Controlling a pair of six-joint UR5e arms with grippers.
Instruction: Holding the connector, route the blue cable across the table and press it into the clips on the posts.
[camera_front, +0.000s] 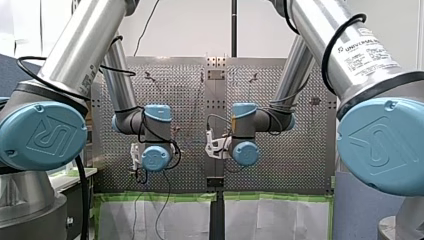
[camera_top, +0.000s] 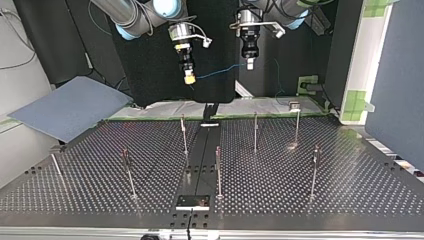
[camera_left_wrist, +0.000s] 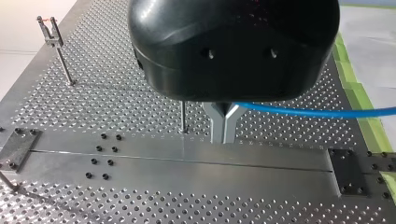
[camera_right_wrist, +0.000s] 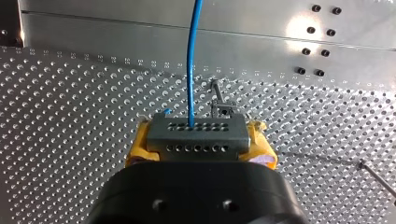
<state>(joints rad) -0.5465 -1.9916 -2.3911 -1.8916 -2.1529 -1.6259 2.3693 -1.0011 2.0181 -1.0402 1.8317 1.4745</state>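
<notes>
1. top view: right gripper (camera_top: 189, 78) hangs left of the left gripper (camera_top: 249, 63). both are high over the far edge of the table (camera_top: 350, 170).
2. right wrist view: we see the yellow pads (camera_right_wrist: 134, 153) pinching the grey connector (camera_right_wrist: 196, 137) from both sides.
3. the cable (camera_right_wrist: 190, 60) comes out of the connector's upper row of holes and runs straight ahead of the right gripper.
4. left wrist view: the metal fingers (camera_left_wrist: 218, 127) are pressed together on the cable, which goes off sideways from them.
5. top view: the cable spans the gap between the two grippers in the air. past the left gripper a strand drops toward the table's far edge.
6. the posts (camera_top: 255, 131) stand upright across the table, well below the cable and apart from it.
7. left wrist view: a clip (camera_left_wrist: 49, 30) sits on top of a post off to the side of the fingers.
8. front view: we see both wrists over mid table, but cannot tell the fingers there.
</notes>
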